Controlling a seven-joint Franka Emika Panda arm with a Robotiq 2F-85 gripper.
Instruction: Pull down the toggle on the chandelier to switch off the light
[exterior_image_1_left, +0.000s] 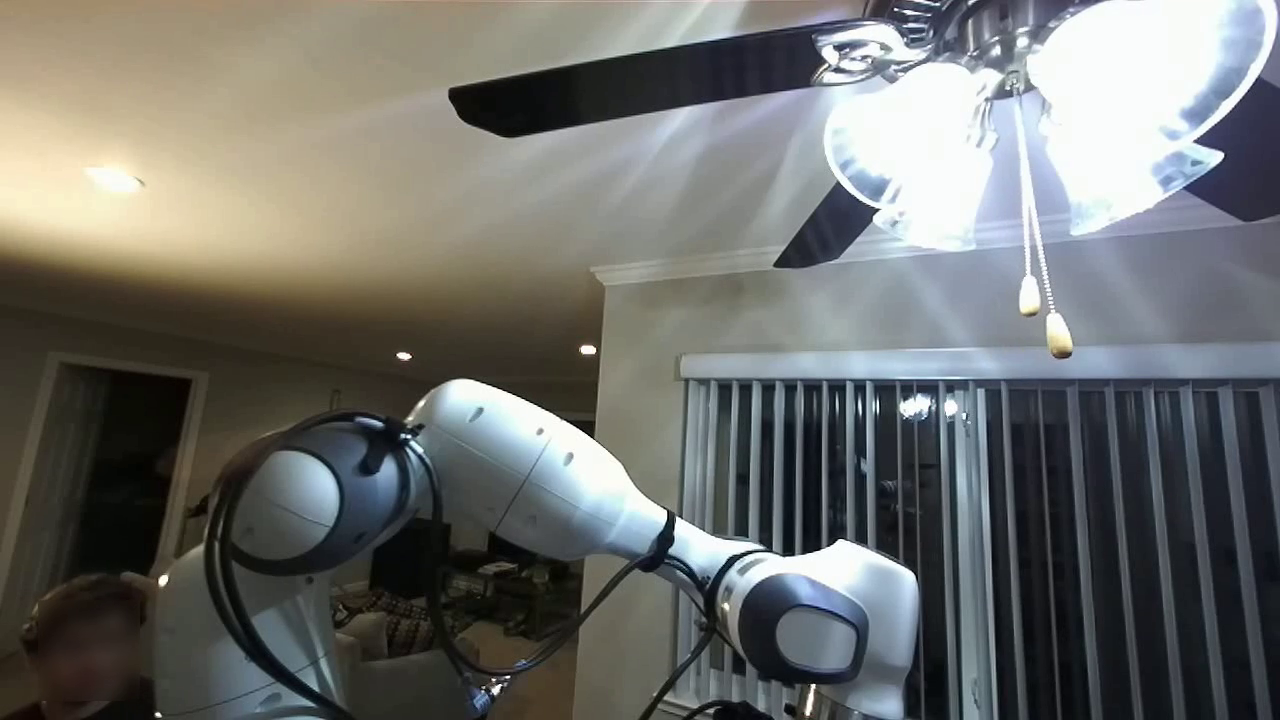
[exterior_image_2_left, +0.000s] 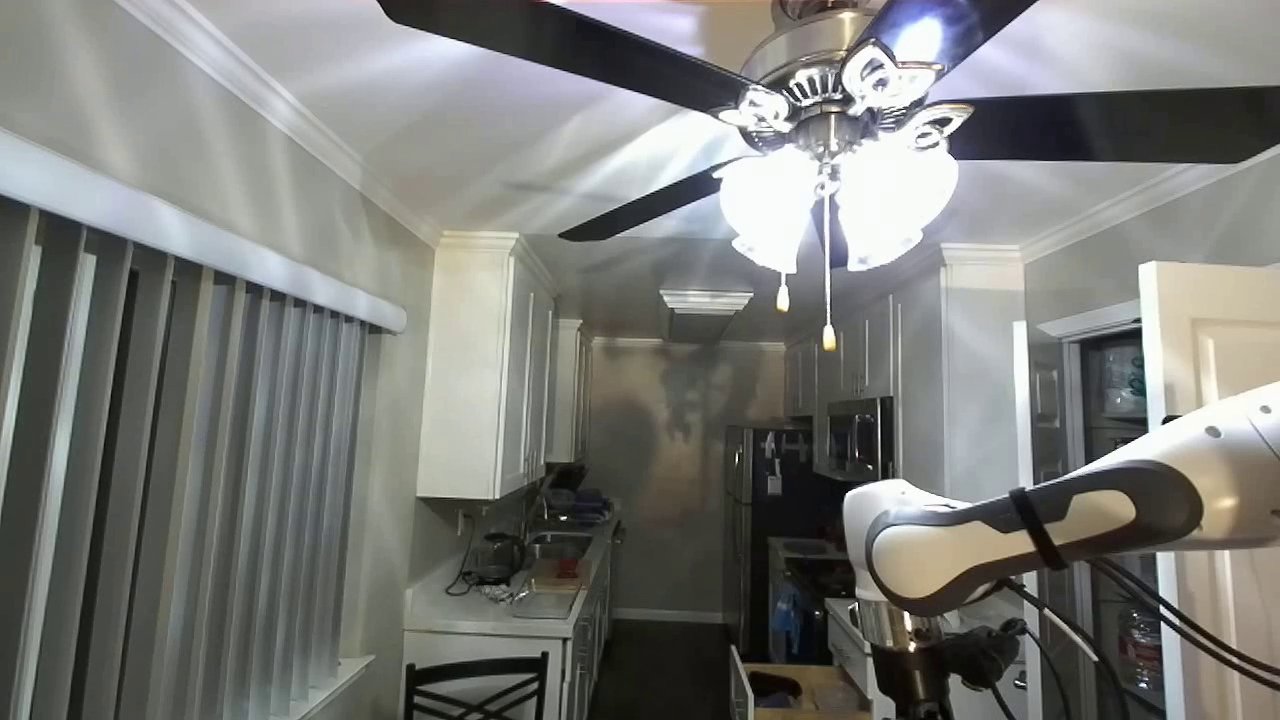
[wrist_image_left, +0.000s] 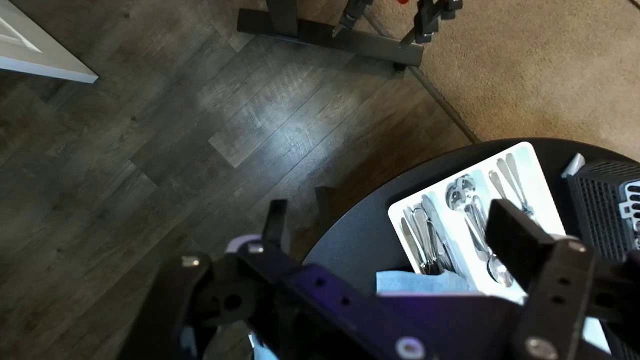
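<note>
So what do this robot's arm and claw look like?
The arm is white and rounded, with dark grey trim. Black cables run alongside, and a black strap wraps it. There's a metallic collar near its end. The claw is mostly black, with two blocky fingers and silvery screws.

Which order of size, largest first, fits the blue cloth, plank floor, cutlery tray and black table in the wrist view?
1. Plank floor
2. Black table
3. Cutlery tray
4. Blue cloth, visible part

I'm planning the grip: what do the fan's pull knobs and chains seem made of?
Pull knobs: probably smooth, varnished wood, given the honey-tan colour, though plastic is possible. Chains: likely metal, judging by fine beading; glare hides the finish.
</note>
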